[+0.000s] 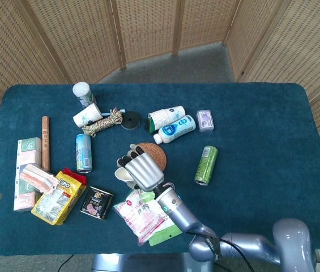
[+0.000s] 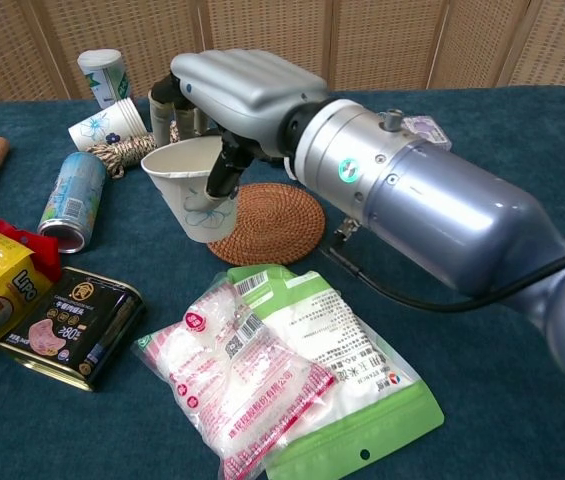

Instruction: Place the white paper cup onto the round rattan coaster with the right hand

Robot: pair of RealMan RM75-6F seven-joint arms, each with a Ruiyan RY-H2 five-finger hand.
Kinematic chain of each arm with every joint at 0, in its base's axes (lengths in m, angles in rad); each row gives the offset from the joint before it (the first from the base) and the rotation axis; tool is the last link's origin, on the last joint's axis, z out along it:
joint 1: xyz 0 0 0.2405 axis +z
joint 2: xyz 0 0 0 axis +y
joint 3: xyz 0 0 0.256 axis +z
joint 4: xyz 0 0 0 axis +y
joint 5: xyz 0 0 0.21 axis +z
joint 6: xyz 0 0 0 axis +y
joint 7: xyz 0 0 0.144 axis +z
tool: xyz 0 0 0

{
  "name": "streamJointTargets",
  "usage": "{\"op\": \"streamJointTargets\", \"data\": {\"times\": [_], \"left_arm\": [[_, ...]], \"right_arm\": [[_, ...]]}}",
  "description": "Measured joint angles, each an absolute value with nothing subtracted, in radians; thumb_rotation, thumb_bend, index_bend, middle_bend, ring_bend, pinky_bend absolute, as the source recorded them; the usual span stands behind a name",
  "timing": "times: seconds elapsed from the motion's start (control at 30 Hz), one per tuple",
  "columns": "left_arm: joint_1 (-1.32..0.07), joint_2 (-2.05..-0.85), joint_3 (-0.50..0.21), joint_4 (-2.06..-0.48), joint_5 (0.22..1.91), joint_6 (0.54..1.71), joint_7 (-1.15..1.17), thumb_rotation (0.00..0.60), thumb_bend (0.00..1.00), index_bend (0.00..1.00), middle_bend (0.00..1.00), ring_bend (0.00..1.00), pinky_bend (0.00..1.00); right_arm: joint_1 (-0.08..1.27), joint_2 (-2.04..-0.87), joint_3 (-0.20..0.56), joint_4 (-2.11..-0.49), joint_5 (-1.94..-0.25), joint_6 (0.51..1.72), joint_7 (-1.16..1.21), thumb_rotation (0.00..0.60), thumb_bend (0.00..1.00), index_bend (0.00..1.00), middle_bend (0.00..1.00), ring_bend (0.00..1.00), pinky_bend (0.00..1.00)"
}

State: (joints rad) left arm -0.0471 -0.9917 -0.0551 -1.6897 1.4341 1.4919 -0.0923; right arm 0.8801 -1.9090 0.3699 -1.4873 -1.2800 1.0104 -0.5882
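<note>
Fingers (image 2: 224, 160) of the right hand (image 2: 237, 95) clamp the white paper cup (image 2: 192, 185). It hangs tilted just left of the rattan coaster (image 2: 277, 225). The left hand is open and empty.

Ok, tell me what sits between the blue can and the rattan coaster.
In the chest view, the white paper cup, held by the right hand, sits between the blue can and the rattan coaster.
</note>
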Motion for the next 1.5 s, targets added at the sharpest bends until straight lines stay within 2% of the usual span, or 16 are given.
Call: {"op": "streamJointTargets", "data": {"times": [0.43,0.8,1.03,1.23,1.37,1.5], "left_arm": [[-0.051,-0.986,-0.065,-1.690,1.410,1.473,-0.111,0.600,0.25,0.00,0.00,0.00,0.00],[-0.062,-0.992,-0.070,-1.682,1.386,1.443,-0.106,0.600,0.25,0.00,0.00,0.00,0.00],[-0.063,-0.990,-0.074,-1.679,1.378,1.441,-0.114,0.600,0.25,0.00,0.00,0.00,0.00],[-0.061,-0.988,-0.075,-1.681,1.382,1.445,-0.120,0.600,0.25,0.00,0.00,0.00,0.00],[-0.060,-0.987,-0.075,-1.681,1.382,1.444,-0.121,0.600,0.25,0.00,0.00,0.00,0.00],[-0.059,-0.985,-0.075,-1.682,1.384,1.447,-0.122,0.600,0.25,0.00,0.00,0.00,0.00]], "right_arm": [[0.991,-1.988,0.438,-1.249,-1.182,0.960,-0.549,0.600,0.22,0.40,0.51,0.34,0.23],[1.012,-2.027,0.418,-1.099,-1.142,0.956,-0.485,0.600,0.22,0.40,0.51,0.34,0.23],[1.004,-2.031,0.403,-1.077,-1.131,0.968,-0.442,0.600,0.20,0.39,0.50,0.34,0.23],[0.999,-2.029,0.396,-1.081,-1.126,0.978,-0.432,0.600,0.17,0.31,0.48,0.34,0.23],[0.997,-2.030,0.393,-1.095,-1.131,0.992,-0.421,0.600,0.08,0.17,0.46,0.33,0.23],[0.997,-2.025,0.391,-1.107,-1.135,0.999,-0.417,0.600,0.03,0.13,0.45,0.33,0.23]]}}
